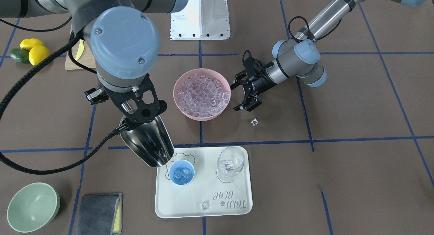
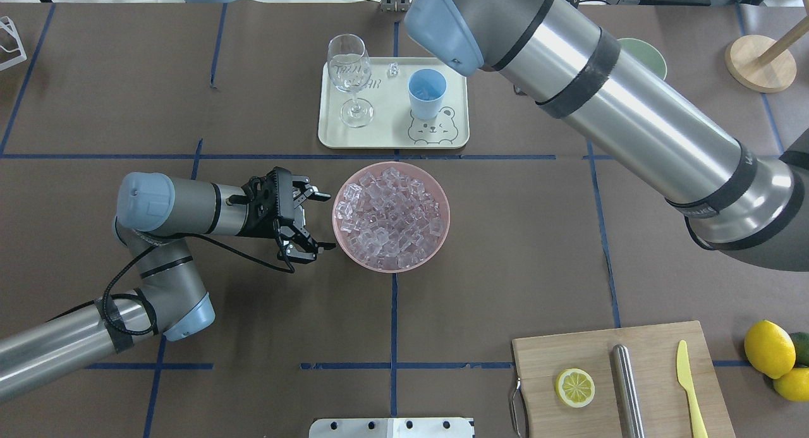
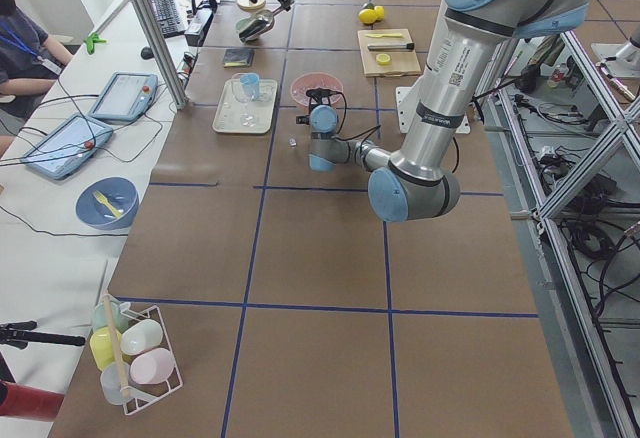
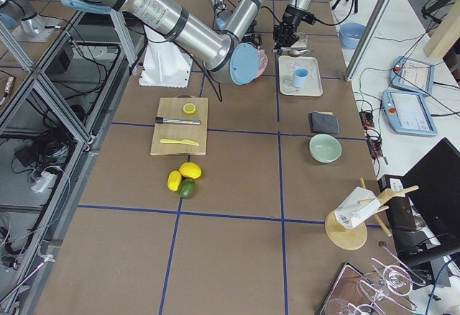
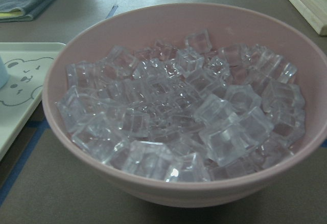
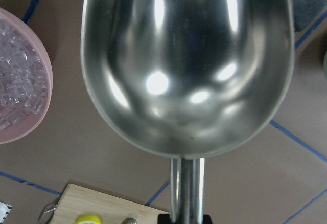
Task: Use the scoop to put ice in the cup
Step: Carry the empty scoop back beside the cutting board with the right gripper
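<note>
In the front-facing view, the scoop (image 1: pixel 149 145) hangs tilted at centre-left below the right arm's wrist, its open end just beside the rim of the cup (image 1: pixel 181 172), which stands on the left half of the cream tray (image 1: pixel 237 204) at lower centre and holds a few cubes. A stemmed glass (image 1: pixel 230 163) stands to the cup's right on the tray. Most of the ice (image 1: pixel 202 94) fills the pink bowl (image 1: pixel 179 102) at mid-frame; one loose cube lies on the tray's near edge and another on the table right of the bowl. The left gripper (image 1: pixel 235 97) is at the bowl's right side, its fingers spread wide and holding nothing. The overhead view shows those fingers apart, just beside the bowl's left rim. The left wrist view is filled by the heaped bowl. In the right wrist view, the scoop's bare, shiny trough fills the frame, and its handle runs down into the right gripper (image 6: pixel 185 218), clamped around it at the bottom edge.
</note>
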